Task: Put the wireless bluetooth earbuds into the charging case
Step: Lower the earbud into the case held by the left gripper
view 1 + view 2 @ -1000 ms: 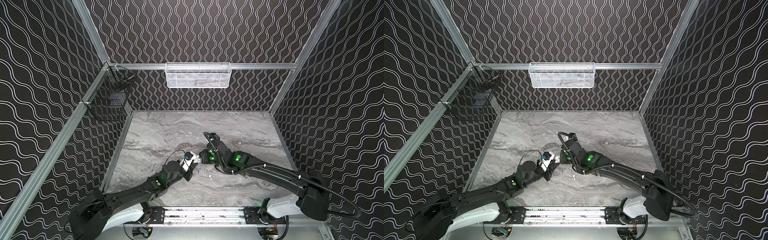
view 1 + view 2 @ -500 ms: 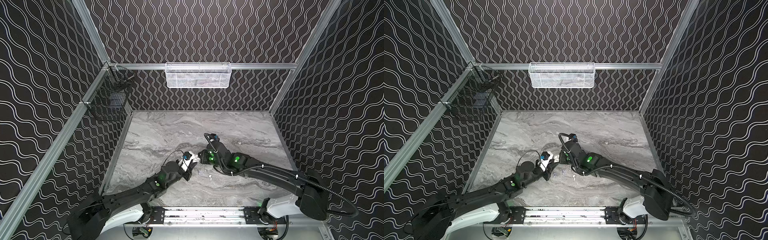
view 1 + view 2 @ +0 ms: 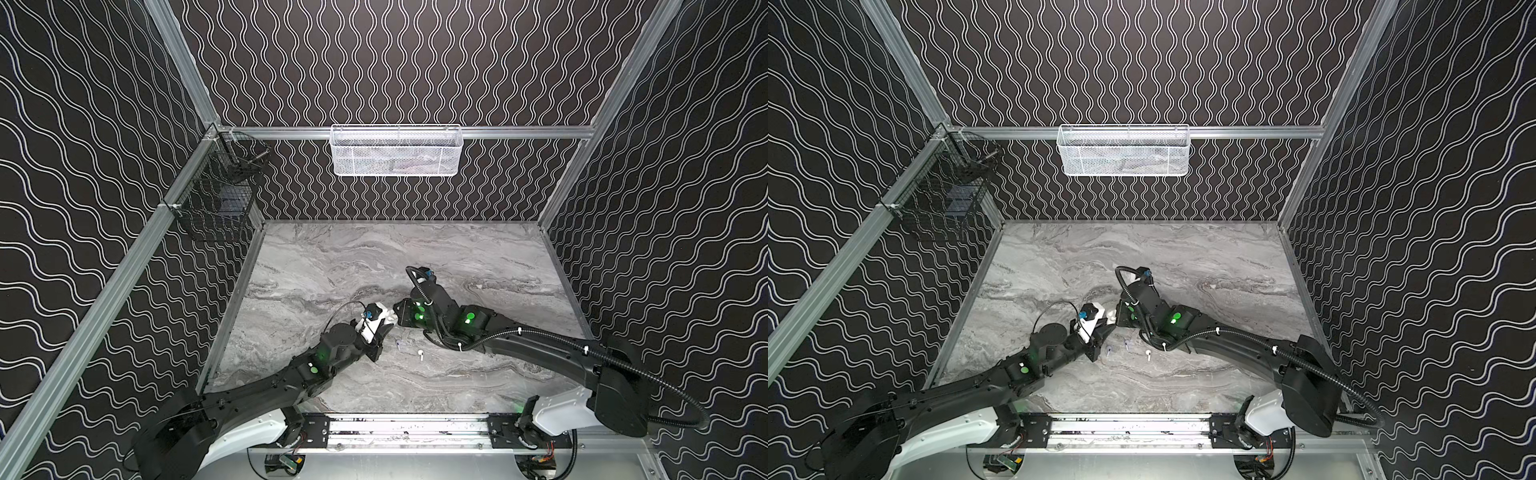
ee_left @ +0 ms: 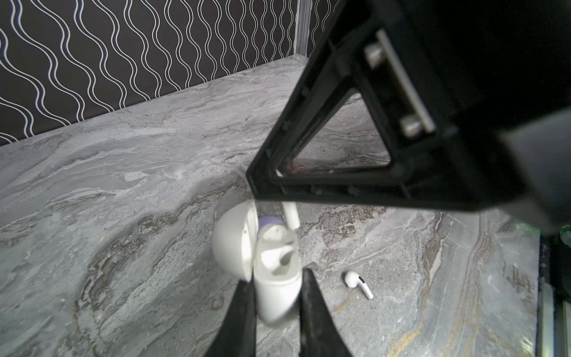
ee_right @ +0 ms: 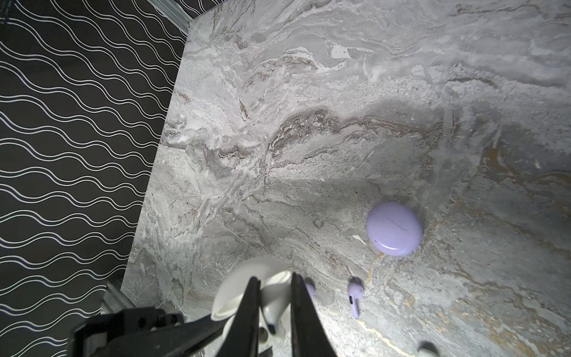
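The marble table (image 3: 332,266) takes up the floor of the booth. A white mesh basket (image 3: 397,151) hangs on the far rail and a black wire basket (image 3: 216,199) on the left rail. Both arms reach in from the near edge, and their tips meet around the middle of the table (a little toward its near side).

The left gripper (image 4: 278,278) is clamped on the body of the white charging case (image 4: 275,296), with one finger on each side. The case's lid is swung open and its hollows are exposed. The lavender case (image 5: 394,228) has its lid down. It lies flat on the table, apart from everything else.

The right gripper (image 5: 274,278) is closed on the held white earbud (image 5: 272,304). In the left wrist view the earbud's stem pokes out below the fingers, and its end is right at the open mouth of the white charging case. I cannot tell whether it has entered a slot.

Two lavender earbuds (image 3: 1126,344) lie on the table just to the near side of the meeting grippers, close together but not touching. One (image 5: 354,295) shows plainly in the right wrist view, while the second is half hidden behind a finger. The loose white earbud (image 4: 358,282) lies on its side to their right, clear of both grippers.
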Controlling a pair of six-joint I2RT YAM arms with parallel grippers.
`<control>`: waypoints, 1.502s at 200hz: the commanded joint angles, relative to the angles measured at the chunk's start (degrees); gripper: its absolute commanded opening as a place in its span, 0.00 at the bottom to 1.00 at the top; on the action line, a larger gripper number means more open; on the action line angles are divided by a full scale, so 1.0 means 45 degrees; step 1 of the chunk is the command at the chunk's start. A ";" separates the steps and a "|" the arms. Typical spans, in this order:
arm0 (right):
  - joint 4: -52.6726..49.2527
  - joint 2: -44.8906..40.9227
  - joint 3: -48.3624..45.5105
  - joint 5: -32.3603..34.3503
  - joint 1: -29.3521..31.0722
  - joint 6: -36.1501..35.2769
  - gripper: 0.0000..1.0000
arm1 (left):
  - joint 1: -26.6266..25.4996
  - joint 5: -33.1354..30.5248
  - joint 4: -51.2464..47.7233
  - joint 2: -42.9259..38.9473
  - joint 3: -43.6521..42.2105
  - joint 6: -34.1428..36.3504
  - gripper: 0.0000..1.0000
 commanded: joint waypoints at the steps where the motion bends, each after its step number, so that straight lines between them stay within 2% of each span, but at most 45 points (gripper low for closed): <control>1: 0.0610 0.0095 -0.0031 -0.0019 0.0020 0.0267 0.10 | 0.0022 -0.0004 0.0509 -0.0017 -0.0025 -0.0087 0.00; 258: 0.1033 0.0144 -0.0362 -0.0610 0.0022 0.0577 0.09 | 0.0057 0.0115 0.0869 -0.0212 -0.0228 -0.0092 0.00; 300: 0.1113 -0.0119 -0.0986 -0.0673 0.0020 0.0737 0.09 | 0.0050 0.0085 0.1188 -0.0291 -0.0385 -0.0080 0.00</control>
